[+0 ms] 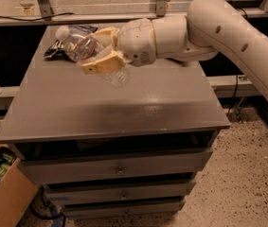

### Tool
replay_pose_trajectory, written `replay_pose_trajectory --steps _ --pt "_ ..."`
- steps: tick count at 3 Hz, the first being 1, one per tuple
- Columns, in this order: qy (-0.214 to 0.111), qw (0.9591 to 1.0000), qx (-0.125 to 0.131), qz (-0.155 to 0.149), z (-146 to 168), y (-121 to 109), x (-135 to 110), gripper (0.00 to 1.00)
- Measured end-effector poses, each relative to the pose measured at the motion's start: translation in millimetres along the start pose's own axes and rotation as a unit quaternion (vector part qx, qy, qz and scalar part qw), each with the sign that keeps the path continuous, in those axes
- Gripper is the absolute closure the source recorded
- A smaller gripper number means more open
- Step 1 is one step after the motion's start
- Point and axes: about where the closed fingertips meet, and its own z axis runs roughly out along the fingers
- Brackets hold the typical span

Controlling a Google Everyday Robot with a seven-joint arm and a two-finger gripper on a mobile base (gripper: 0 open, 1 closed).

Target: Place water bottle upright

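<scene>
– Grey cabinet (124, 112), front side first. What's nearest?
– Cardboard box (3, 197) on the floor at the cabinet's front-left corner, open, green packs inside. Stacked drawers (119, 167) in the cabinet face.
– Gripper?
– Gripper (90, 51) hangs over the left-rear part of the cabinet top, clear of the surface. Tan fingers (102, 66) are clenched on the water bottle (81, 45), one above it and one below.
– Bottle pose?
– Tilted, not upright. The white cap is the high end and points to the cabinet's rear-left corner. The clear base end sticks out under the lower finger toward the middle of the cabinet top. It looks lifted off the top, but contact at the base is hard to call.
– Further back?
– Dark snack bag (53, 48) lies flat at the cabinet's rear-left corner, partly behind the bottle. The white arm (228, 27) comes in over the cabinet's right-rear side. A metal rail (124, 17) runs behind the cabinet.
</scene>
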Motion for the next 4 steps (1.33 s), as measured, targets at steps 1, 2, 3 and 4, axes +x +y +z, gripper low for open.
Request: replay_pose_trajectory --steps 1,2,3,4 --pt "-0.065 0.9975 0.022 0.018 -13 -3 4 1.00" --pt "-0.123 0.9906 0.045 0.040 -21 -5 15 1.00" --pt "-0.143 0.9876 0.053 0.040 -23 -7 26 1.00" --pt "-0.137 0.9888 0.052 0.027 -21 -8 37 1.00"
